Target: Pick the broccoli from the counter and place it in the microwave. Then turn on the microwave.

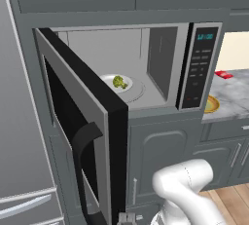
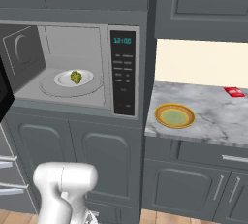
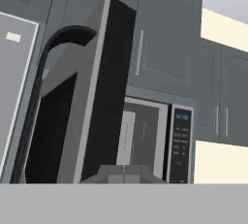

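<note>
The broccoli (image 1: pixel 119 82) (image 2: pixel 76 76) lies on a white plate (image 2: pixel 87 77) on the turntable inside the microwave (image 1: pixel 160 63) (image 2: pixel 72 43). The microwave door (image 1: pixel 80 121) (image 3: pixel 92 102) stands swung out to the left, its black curved handle (image 1: pixel 80 143) (image 3: pixel 41 87) facing outward. The button panel (image 1: pixel 200 65) (image 2: pixel 123 72) (image 3: pixel 180 145) shows a teal display. My gripper (image 1: pixel 127 217) (image 3: pixel 125 172) hangs low below the door's free edge, shut with nothing in it. The grey marbled counter (image 2: pixel 218 116) (image 1: pixel 236 95) lies to the right.
A round yellow-orange dish (image 2: pixel 175 116) (image 1: pixel 212 104) sits on the counter near the microwave, and a small red object (image 2: pixel 234 92) (image 1: pixel 223 74) lies at its back. The grey fridge (image 1: pixel 19 121) stands left of the open door. Dark cabinet doors (image 2: pixel 101 160) sit under the microwave.
</note>
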